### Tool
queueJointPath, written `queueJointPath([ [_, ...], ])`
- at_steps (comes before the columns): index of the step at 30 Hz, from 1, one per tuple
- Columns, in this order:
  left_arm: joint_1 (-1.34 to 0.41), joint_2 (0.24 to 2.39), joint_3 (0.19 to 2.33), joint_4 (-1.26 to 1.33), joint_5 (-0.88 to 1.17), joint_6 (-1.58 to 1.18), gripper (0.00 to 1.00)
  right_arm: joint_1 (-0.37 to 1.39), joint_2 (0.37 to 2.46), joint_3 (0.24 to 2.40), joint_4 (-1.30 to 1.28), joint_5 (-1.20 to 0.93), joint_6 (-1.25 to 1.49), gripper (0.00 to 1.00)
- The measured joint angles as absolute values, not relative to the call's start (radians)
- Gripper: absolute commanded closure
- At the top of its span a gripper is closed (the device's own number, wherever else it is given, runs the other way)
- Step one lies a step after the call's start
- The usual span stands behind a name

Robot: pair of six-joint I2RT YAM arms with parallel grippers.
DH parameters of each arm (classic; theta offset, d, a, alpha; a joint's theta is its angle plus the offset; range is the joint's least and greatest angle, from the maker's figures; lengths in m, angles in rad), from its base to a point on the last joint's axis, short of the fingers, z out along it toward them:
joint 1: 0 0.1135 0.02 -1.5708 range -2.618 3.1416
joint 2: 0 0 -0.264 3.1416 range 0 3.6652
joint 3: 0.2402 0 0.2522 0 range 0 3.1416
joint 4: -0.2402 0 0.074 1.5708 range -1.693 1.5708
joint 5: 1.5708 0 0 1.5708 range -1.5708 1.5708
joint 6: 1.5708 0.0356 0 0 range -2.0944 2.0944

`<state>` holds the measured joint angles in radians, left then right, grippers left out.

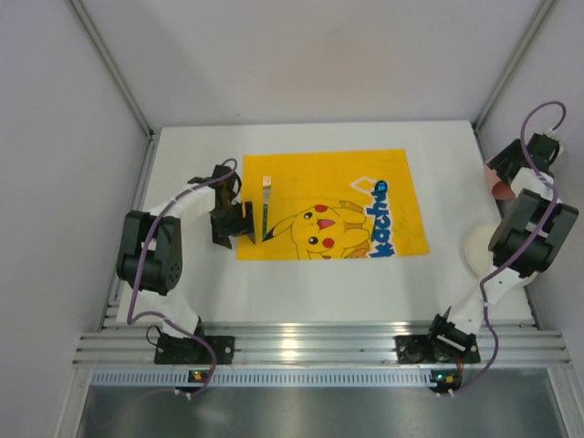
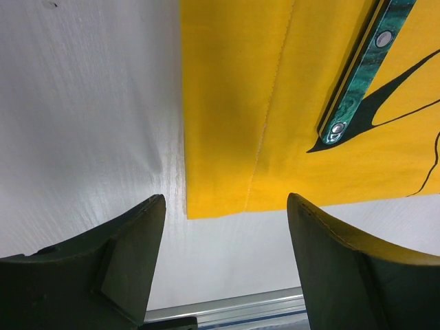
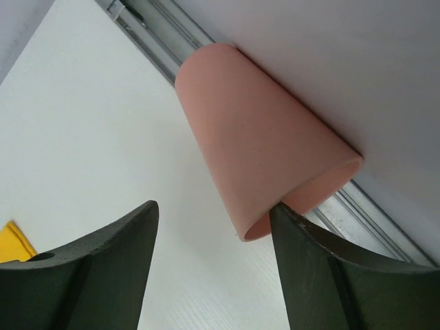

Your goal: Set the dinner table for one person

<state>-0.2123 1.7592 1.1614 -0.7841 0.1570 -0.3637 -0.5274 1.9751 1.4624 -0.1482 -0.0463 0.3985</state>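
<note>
Left claw (image 2: 225,201) is hanging with its jaws apart, gripping nothing. The cloth (image 2: 234,103) corner is lying just ahead, between its fingers. The fork (image 2: 361,69) handle is lying ahead and to its right, on the cloth.

Right claw (image 3: 213,206) is also gaping and empty. The cup (image 3: 261,137) seems to be lying on its side just ahead, along the rail (image 3: 148,41), with its rim end beside the right-hand finger.

The table (image 1: 182,274) is spreading beneath both claws.

Risks (judgement):
- Left claw is straddling the cloth corner, so dropping or closing here risks pinching the fabric and dragging the fork askew
- Cup is round and resting on its side, so a nudge from the near finger risks rolling it or jamming it against the rail
- A grip on the tapering wall risks squeezing the cup out of the jaws

Hard to make out:
- Whether the right-hand finger is touching the cup rim: cannot tell
- Fork tines are falling outside the left wrist view
- From above, the plate (image 1: 476,248) is showing only partly and the cup as a sliver, both under the right arm (image 1: 534,224)
</note>
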Motion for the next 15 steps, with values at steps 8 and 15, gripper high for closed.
queueJointPath([
  [8,-0.212,1.759,1.147,-0.786,0.142,-0.364,0.23,-0.51,2.026,1.475,-0.082,-0.039,0.41,0.81],
  [15,-0.212,1.759,1.146,-0.787,0.141,-0.364,0.23,-0.502,2.056,1.508,-0.075,-0.07,0.428,1.0],
])
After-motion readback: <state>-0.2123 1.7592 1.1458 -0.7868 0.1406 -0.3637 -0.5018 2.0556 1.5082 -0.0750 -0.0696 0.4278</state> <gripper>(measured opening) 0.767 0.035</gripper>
